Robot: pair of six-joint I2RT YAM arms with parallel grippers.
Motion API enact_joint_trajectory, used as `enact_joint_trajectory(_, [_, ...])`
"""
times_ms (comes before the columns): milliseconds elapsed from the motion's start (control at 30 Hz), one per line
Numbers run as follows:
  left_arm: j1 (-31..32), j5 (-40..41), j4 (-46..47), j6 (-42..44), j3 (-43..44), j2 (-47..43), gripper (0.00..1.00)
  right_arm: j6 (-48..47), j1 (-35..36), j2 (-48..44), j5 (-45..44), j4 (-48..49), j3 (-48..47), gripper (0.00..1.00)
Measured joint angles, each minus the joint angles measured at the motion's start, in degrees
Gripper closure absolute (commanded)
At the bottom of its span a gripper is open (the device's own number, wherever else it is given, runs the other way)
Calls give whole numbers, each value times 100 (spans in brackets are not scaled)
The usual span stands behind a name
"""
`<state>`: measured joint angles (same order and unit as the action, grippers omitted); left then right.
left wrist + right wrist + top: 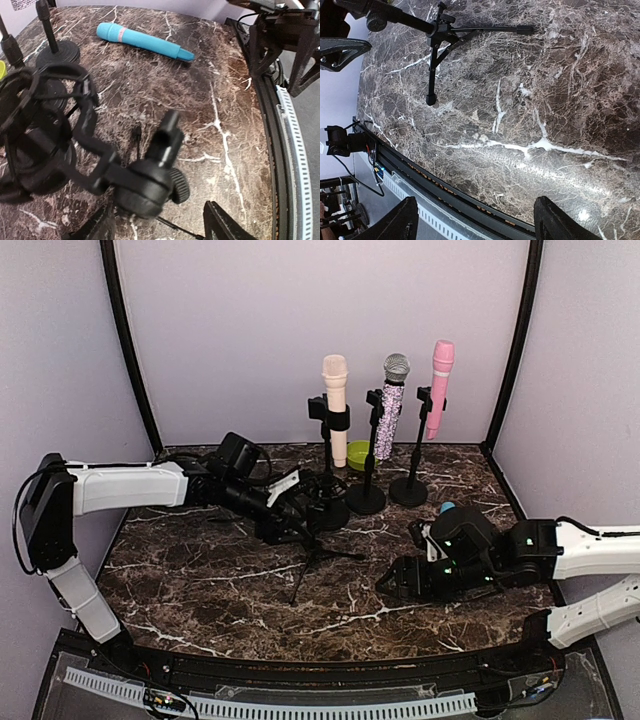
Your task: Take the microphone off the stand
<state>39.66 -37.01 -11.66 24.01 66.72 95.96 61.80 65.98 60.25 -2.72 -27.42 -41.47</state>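
A blue microphone lies flat on the marble table, apart from any stand. In the top view only its tip shows behind my right arm. A black tripod stand with a shock-mount holder stands mid-table. My left gripper is open, its fingers either side of the stand's swivel joint, with a gap on the right side. My right gripper is open and empty, low over the table near the front edge. The tripod's legs show ahead of it.
Three microphones stand upright in round-based stands at the back: a cream one, a glittery silver one and a pink one. A green object sits behind them. The table's front edge has a black rail.
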Motion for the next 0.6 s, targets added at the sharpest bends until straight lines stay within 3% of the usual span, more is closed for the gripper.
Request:
enact_joint_trajectory(467, [13, -258, 50, -44, 310, 245, 58, 26, -15, -48, -24, 162, 31, 27])
enact_joint_trajectory(600, [66, -214, 160, -63, 310, 304, 73, 26, -37, -52, -39, 175, 66, 28])
